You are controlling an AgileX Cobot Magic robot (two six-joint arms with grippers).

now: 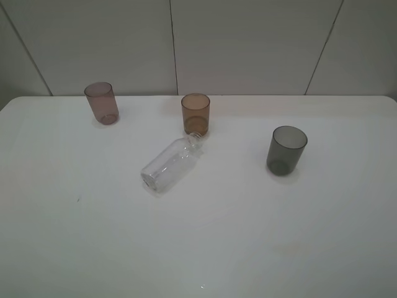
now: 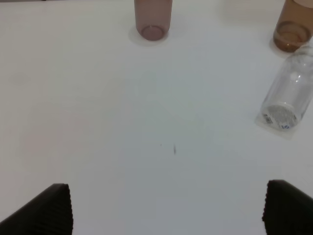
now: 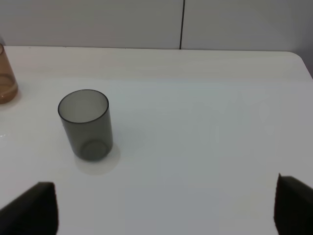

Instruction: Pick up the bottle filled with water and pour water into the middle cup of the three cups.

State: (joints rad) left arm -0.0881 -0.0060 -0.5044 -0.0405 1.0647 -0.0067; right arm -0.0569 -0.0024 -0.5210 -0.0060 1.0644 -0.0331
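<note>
The clear bottle [image 1: 170, 164] lies on its side on the white table [image 1: 93, 248], its capless neck pointing at the amber middle cup [image 1: 195, 113] and almost touching it. The pink-mauve cup [image 1: 102, 103] stands at the back left and the dark grey cup [image 1: 286, 150] at the right. In the left wrist view the bottle [image 2: 288, 95], amber cup [image 2: 292, 27] and pink cup [image 2: 153, 18] show beyond my open, empty left gripper [image 2: 166, 208]. In the right wrist view the grey cup [image 3: 86, 124] stands ahead of my open, empty right gripper [image 3: 164, 208]. Neither gripper shows in the exterior high view.
A panelled wall [image 1: 248, 43] stands behind the table's back edge. A small dark speck [image 1: 78, 200] marks the table at the left. The table's right corner [image 3: 301, 56] shows in the right wrist view.
</note>
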